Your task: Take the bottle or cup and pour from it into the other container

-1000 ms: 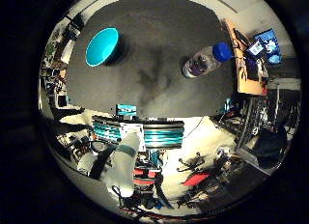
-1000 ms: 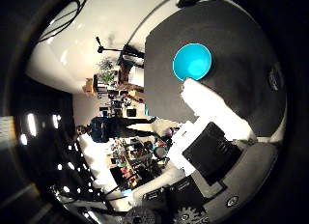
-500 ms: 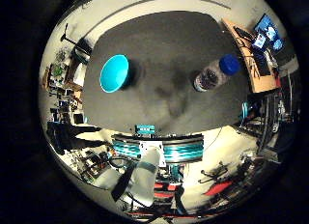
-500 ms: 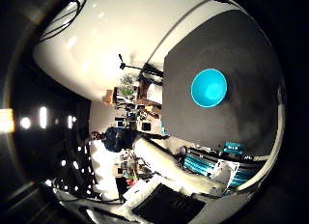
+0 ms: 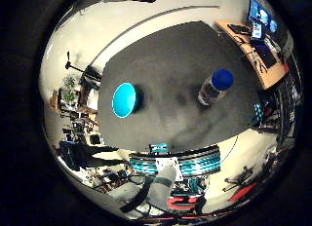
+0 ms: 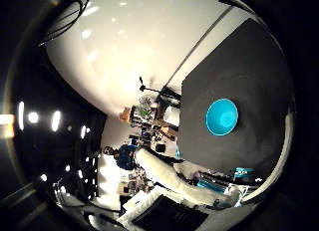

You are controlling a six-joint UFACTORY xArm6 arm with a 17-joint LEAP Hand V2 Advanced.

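You're looking down from high over the dark worktop point(image 5: 165, 65), and neither palm view shows enough of the hand to say whether its fingers are straight or curled, so I can't tell its state; it holds nothing that I can see. The bottle point(image 5: 214, 88) stands upright on the worktop, well apart from the teal bowl point(image 5: 124, 100), both small in view, so the palm is far from either. My read: you're at the approach stage, with the grasp not yet begun. Bring the palm in at the bottle's side rather than from above its blue cap point(image 5: 223, 79), and close round the body below that cap, so you keep a firm hold when you tip it. The bottle looks like a clear, slim cylinder with something dark inside, likely smooth and slippery. The bowl is round, open-mouthed and glossy, a wide target for pouring. The worktop looks matte and slightly rough, so the bowl should stay put.
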